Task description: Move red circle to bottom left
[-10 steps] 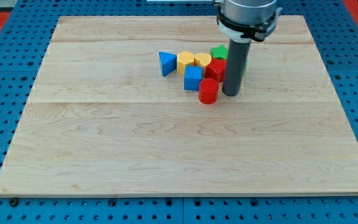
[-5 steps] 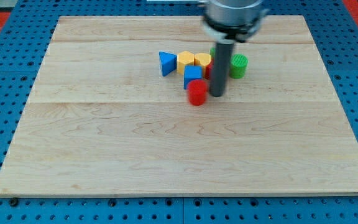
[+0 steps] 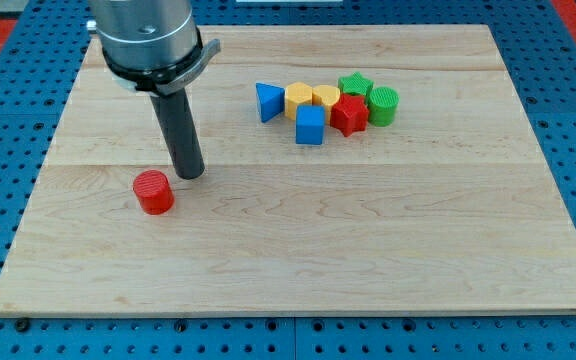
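Observation:
The red circle (image 3: 153, 192), a short red cylinder, sits on the wooden board (image 3: 298, 260) at the view's left, a little below mid-height. My tip (image 3: 189, 174) rests just to its upper right, close beside it; whether it touches the block I cannot tell. The dark rod rises from the tip to the arm's grey end at the view's top left.
A cluster of blocks lies at the view's upper middle: a blue triangle (image 3: 268, 101), two yellow blocks (image 3: 311, 97), a blue cube (image 3: 310, 126), a red star (image 3: 348, 114), a green star (image 3: 354, 84) and a green cylinder (image 3: 383, 105).
The red circle has slid far to the view's left and somewhat down, away from the cluster. My tip has followed it, staying at its upper right.

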Robot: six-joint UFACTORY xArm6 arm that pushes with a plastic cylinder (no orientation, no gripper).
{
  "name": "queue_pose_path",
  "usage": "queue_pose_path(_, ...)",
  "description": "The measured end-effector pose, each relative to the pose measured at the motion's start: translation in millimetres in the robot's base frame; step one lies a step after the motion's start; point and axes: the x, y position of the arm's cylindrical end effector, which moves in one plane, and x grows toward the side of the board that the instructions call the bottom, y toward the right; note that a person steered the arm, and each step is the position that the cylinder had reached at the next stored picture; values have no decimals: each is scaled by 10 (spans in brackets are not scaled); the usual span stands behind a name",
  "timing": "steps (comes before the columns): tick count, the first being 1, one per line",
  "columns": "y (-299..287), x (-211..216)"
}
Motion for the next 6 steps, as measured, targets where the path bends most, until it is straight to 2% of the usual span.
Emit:
queue_pose_path(1, -645, 139)
queue_pose_path(2, -815, 139)
queue_pose_path(4, -125, 179)
queue_pose_path(5, -277, 552)
queue_pose_path(6, -704, 567)
